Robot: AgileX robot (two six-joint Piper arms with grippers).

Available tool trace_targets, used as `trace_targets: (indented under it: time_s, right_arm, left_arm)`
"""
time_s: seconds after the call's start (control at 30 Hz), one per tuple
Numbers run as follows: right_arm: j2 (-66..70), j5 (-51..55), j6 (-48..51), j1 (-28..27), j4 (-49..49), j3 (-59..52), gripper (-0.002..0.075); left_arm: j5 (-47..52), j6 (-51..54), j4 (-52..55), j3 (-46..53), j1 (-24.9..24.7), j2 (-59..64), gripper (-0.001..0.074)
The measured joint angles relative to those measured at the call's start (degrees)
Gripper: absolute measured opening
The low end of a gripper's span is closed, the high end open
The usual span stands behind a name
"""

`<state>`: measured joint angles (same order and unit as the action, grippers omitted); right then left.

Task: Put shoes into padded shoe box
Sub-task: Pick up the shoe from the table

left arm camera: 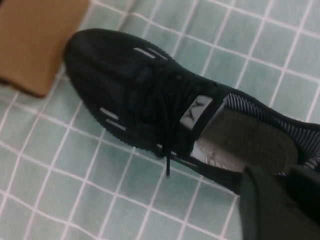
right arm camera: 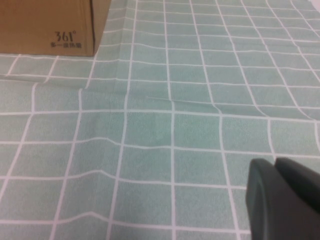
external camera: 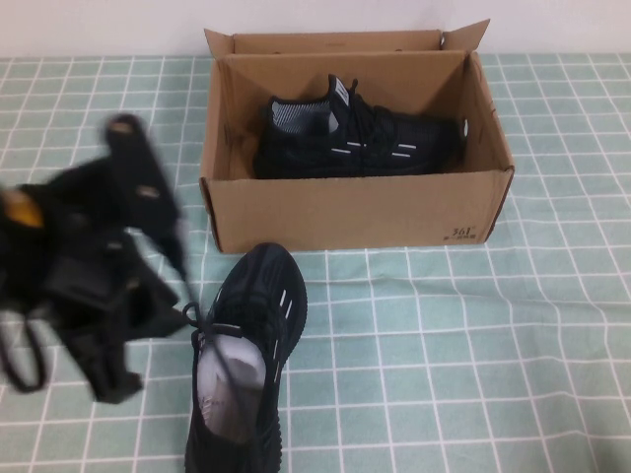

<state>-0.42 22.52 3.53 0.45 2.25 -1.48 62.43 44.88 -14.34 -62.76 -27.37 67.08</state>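
one shoe (external camera: 360, 138) is lying in the shoe box (external camera: 345, 212); left tool (external camera: 118, 296) is hovering beside the second shoe (external camera: 246, 365), grip unclear; right tool (right arm camera: 285, 200) is hovering over the table (right arm camera: 165, 125), grip unclear.

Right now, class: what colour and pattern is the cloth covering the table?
The tablecloth is pale green with a white grid, clearest in the right wrist view.

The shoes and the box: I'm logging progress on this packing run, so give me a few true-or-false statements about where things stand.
1. One shoe lies inside the cardboard box. True.
2. The second shoe is also in the box. False: it lies on the checked cloth in front of the box.
3. The left end effector is beside the second shoe, on the robot's left. True.
4. The right end effector holds a shoe. False: it is over bare cloth.
5. The box is closed. False: its flaps stand open.
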Motion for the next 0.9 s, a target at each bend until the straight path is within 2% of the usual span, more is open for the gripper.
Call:
trace_targets:
  time_s: [0.2, 0.27, 0.6, 0.9]
  right_arm:
    - [0.0, 0.0, 0.0, 0.0, 0.0, 0.0, -0.0008]
    - [0.0, 0.0, 0.0, 0.0, 0.0, 0.0, -0.0008]
    - [0.0, 0.0, 0.0, 0.0, 0.0, 0.0, -0.0008]
    - [0.0, 0.0, 0.0, 0.0, 0.0, 0.0, -0.0008]
  left_arm:
    - [-1.8, -1.9, 7.7, -2.6, -8.2, 6.3, 0.0448]
    - [-2.3, -1.9, 8.9, -2.9, -9.6, 8.0, 0.0495]
    - [-5.8, -1.9, 16.6, -3.0, -11.1, 15.6, 0.0502]
    - [-10.2, -2.3, 17.2, -3.0, -11.1, 21.2, 0.047]
